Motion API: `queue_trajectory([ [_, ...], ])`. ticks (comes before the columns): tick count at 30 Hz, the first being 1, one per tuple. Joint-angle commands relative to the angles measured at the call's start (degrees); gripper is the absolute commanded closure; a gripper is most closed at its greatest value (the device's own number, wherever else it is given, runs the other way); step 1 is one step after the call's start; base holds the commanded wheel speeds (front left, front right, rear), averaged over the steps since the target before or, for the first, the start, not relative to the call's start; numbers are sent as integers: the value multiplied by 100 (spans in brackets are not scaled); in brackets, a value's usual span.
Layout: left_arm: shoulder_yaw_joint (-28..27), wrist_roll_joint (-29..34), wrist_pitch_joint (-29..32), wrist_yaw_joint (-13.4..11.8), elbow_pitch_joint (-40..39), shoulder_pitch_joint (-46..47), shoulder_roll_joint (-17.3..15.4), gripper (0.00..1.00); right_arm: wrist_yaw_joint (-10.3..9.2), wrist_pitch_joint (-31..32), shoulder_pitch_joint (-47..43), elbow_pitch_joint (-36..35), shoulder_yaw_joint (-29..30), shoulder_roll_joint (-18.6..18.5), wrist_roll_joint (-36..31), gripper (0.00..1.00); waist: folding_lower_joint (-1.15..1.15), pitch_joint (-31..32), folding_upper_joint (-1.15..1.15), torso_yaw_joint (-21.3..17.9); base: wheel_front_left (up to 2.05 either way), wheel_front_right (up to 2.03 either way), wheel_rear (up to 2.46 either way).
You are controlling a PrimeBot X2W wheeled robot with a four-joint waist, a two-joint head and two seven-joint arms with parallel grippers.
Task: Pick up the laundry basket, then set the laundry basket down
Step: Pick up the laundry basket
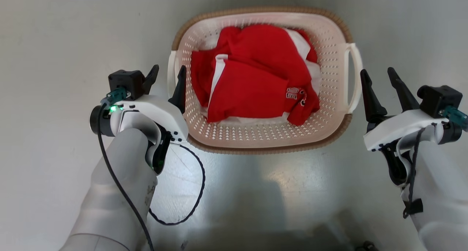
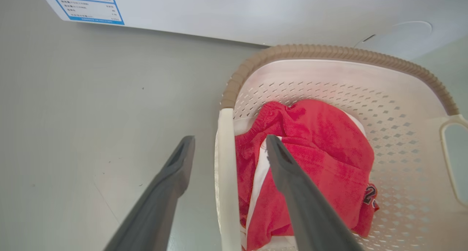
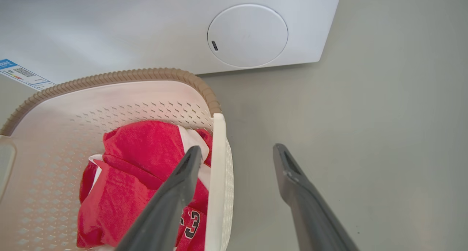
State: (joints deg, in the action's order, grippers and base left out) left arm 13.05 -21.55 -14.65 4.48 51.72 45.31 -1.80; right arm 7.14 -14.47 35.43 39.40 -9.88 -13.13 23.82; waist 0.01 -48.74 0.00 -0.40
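The basket (image 1: 331, 61) stands upright on the grey floor (image 1: 55, 42), centred before the robot, its brown rim (image 1: 263, 10) unbroken along the far side and a white loop handle on each short side. Inside lies a crumpled red garment (image 1: 256, 75) with white panels; the right wrist view shows dark numerals on it. The left gripper (image 1: 169, 67) is spread wide at the left handle (image 1: 171, 73). In the left wrist view the white bar of that handle (image 2: 225, 152) runs up between the two fingers, one finger (image 2: 172, 178) over the floor outside and the other over the garment inside, neither clearly touching the bar. The right gripper (image 1: 376, 70) is also spread wide, holding nothing. From the head it sits just outside the right handle (image 1: 354, 77), while in its own wrist view the handle bar (image 3: 218, 152) lies between its fingers, close to the inner one. Whether it truly straddles the handle cannot be told. Beyond the basket rises a white machine (image 3: 146, 24) with a round panel (image 3: 247, 35) and a blue-edged label (image 2: 87, 6). A black cable (image 1: 197, 192) loops beside the left forearm.
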Motion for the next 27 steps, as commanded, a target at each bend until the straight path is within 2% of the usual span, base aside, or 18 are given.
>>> queue_trajectory([
  [1,-60,-66,-35,-10,-5,-10,-108,0,35,-52,-98,23,-141,-4,46,0,-1,-138,0,33,0,0,0],
  [5,151,-331,-35,-38,253,224,-108,0,35,-52,168,435,-298,64,127,0,-1,-343,0,58,0,0,0],
  [15,679,-810,-35,-28,628,550,-108,0,35,-52,561,727,-510,152,211,0,-1,-629,0,80,0,0,0],
  [16,737,-861,-35,-30,656,568,-108,4,35,-52,584,744,-523,157,222,0,-1,-638,0,81,0,0,0],
  [17,788,-907,-35,-39,672,585,-108,15,35,-52,603,763,-536,161,239,0,-1,-645,0,83,0,0,0],
  [18,833,-949,-35,-50,680,599,-108,33,35,-52,617,786,-552,163,258,3,-1,-651,0,83,0,0,0],
  [19,876,-988,-35,-58,687,609,-108,56,35,-52,631,815,-564,163,280,46,-1,-656,0,83,0,0,0],
  [20,918,-1023,-35,-65,693,617,-108,64,35,-52,648,841,-573,162,301,59,-1,-662,0,81,0,0,0],
  [21,959,-1056,-35,-66,703,627,-108,78,35,-52,665,862,-578,159,318,77,-1,-668,0,80,0,0,0],
  [22,999,-1084,-35,-70,715,637,-108,100,35,-52,679,879,-578,159,334,100,-1,-673,0,78,0,0,0],
  [27,1130,-1136,-35,-91,753,676,-108,100,35,-52,713,905,-595,169,375,100,-1,-671,0,73,0,0,0],
])
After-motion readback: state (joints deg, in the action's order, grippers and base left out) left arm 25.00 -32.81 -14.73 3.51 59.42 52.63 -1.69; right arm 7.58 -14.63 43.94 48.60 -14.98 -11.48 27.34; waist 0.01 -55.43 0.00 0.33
